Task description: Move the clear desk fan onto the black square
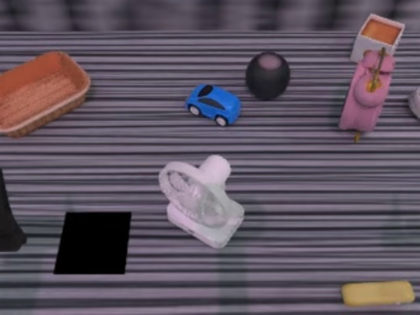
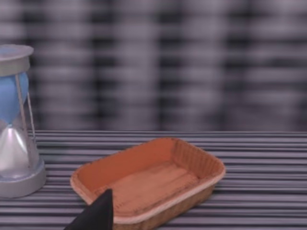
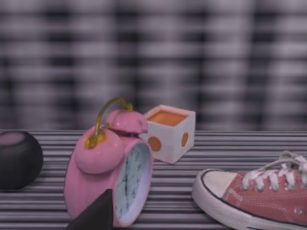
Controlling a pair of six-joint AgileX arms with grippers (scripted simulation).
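The clear desk fan [image 1: 200, 203] stands mid-table, its caged head tilted over a pale base. Left of it, near the front edge, lies the black square [image 1: 93, 242], with nothing on it. My left arm [image 1: 9, 220] is parked at the table's left edge, just left of the square and well apart from the fan. In the left wrist view only one dark fingertip [image 2: 100, 214] shows, with nothing against it. My right arm is out of the top view; its wrist view shows one dark fingertip [image 3: 98, 215] in front of a pink alarm clock [image 3: 112, 175]. Neither gripper holds anything.
A wicker tray [image 1: 39, 92] sits back left, with an hourglass [image 2: 14, 124] beside it. A blue toy car [image 1: 213, 104] and a black round speaker [image 1: 268, 75] lie behind the fan. Back right are the clock [image 1: 366, 92], an orange-topped cube [image 1: 377, 36] and a sneaker [image 3: 259, 194]. A yellow block [image 1: 378, 293] lies front right.
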